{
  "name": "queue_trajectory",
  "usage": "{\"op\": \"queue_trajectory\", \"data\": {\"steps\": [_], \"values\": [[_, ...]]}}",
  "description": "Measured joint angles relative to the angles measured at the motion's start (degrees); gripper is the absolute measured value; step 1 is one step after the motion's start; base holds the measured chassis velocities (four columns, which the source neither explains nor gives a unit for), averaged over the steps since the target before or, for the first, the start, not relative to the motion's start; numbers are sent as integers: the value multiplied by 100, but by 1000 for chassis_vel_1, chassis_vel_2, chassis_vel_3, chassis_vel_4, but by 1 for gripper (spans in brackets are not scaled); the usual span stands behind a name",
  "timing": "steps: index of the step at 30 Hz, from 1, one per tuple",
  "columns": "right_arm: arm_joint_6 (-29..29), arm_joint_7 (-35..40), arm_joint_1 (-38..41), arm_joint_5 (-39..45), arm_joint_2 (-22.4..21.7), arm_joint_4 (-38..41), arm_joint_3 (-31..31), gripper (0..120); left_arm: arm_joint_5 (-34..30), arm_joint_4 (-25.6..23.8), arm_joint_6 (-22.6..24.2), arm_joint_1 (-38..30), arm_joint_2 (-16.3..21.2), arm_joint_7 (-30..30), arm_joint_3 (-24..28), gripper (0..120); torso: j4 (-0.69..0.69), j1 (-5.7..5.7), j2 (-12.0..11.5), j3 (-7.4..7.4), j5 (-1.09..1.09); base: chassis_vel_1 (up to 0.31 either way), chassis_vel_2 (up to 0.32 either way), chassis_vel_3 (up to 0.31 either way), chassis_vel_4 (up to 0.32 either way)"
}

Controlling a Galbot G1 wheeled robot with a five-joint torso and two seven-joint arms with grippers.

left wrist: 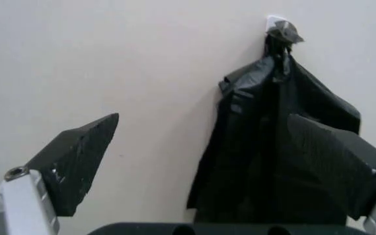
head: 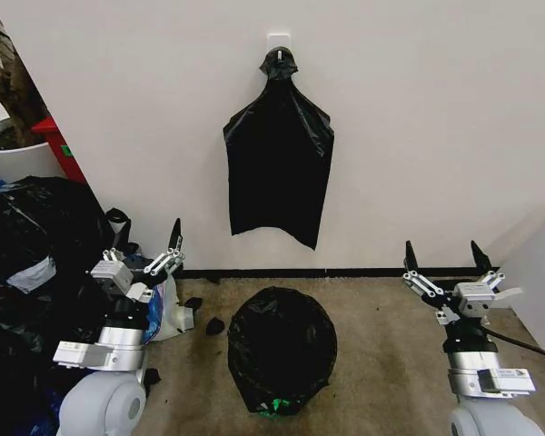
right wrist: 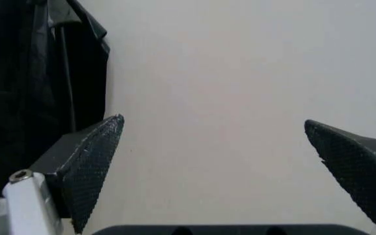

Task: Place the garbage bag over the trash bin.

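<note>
Nearest me, two grippers, both raised and holding nothing. My left gripper (head: 145, 243) stands left of centre with its jaws spread wide; my right gripper (head: 443, 256) stands well to the right, jaws likewise spread wide.

On the floor between them, one trash bin (head: 274, 406), only a sliver of its lower wall showing green. One garbage bag (head: 282, 343) covers it, glossy black and crinkled, draped over the rim and down the sides. It sits lower than both grippers, apart from each, somewhat nearer the left one.

To the left, big bulging black sacks (head: 32, 272); I cannot count them surely.

Farthest, on the wall (head: 436, 109), one flat bunch of black bags (head: 278, 168) hanging from a hook (head: 279, 40), knotted at its top.
</note>
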Motion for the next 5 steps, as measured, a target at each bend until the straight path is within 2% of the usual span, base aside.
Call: {"op": "queue_trajectory", "data": {"steps": [5], "values": [[-132, 154, 50, 16, -10, 14, -118, 100, 235, -3, -93, 205, -72, -2, 57, 100, 2, 0, 0, 0, 0, 0, 0, 0, 0]]}}
